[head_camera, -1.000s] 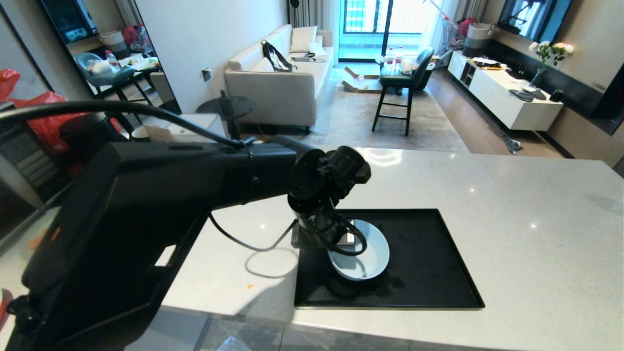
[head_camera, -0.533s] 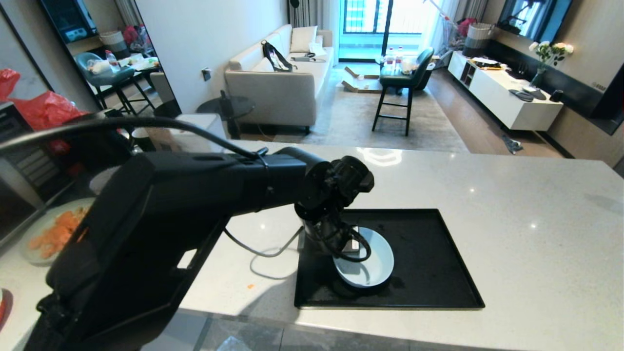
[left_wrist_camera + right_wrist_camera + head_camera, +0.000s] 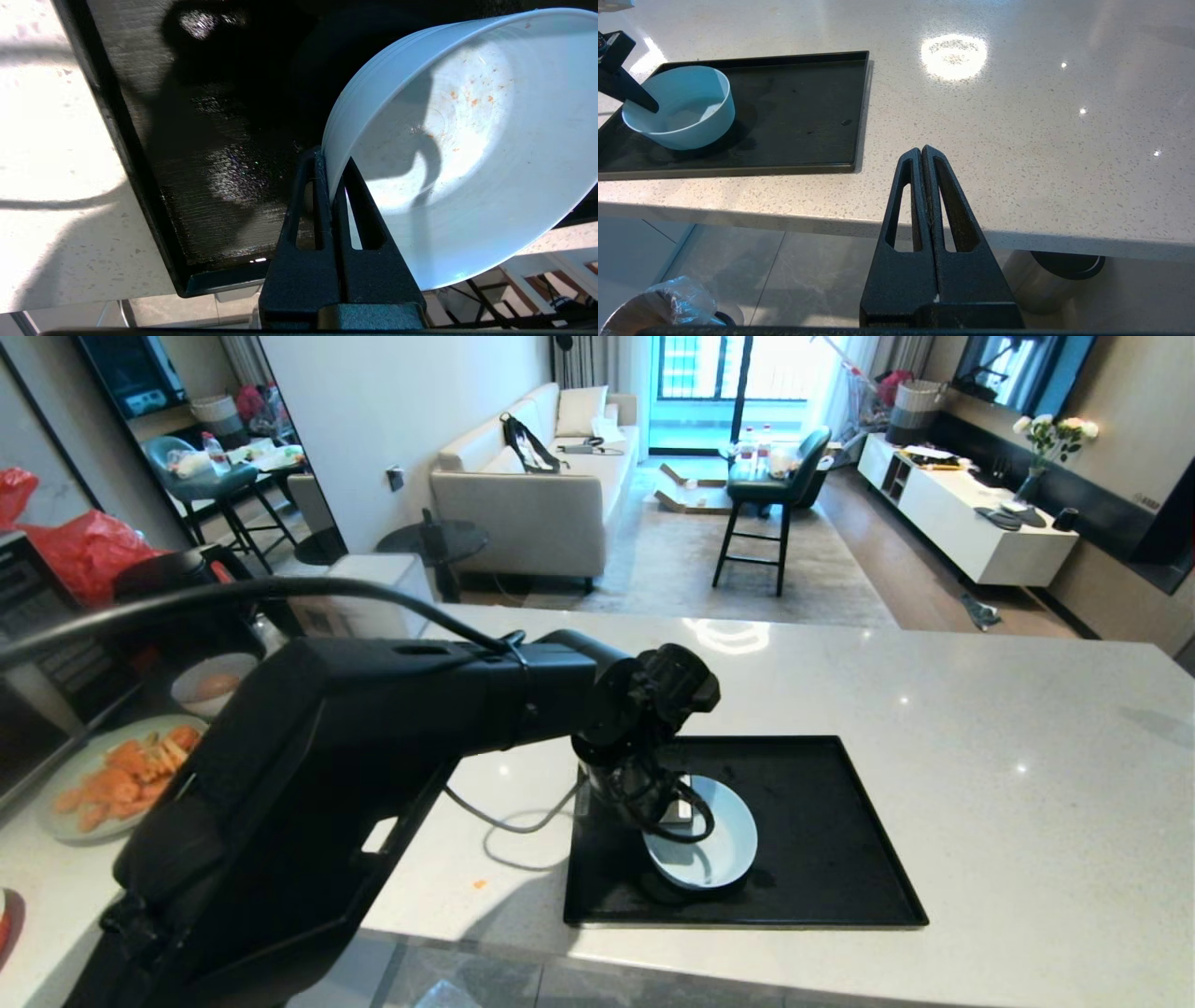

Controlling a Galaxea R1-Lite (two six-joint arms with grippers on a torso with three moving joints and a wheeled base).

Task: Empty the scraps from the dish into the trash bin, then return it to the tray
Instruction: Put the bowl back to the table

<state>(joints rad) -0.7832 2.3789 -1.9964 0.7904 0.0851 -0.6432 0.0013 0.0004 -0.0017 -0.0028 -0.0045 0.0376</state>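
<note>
The left pincer (image 3: 331,163) was clamped on the dish's (image 3: 711,840) rim — one finger inside, one outside — holding it tilted at the tray's (image 3: 840,859) left part. The right pincer (image 3: 922,151) hung fully closed off the table's (image 3: 980,728) near edge, gripping nothing.

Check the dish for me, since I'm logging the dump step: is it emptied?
Emptied: the dish holds only tiny orange specks, no scraps, and the left pincer grips its rim over the tray.
</note>
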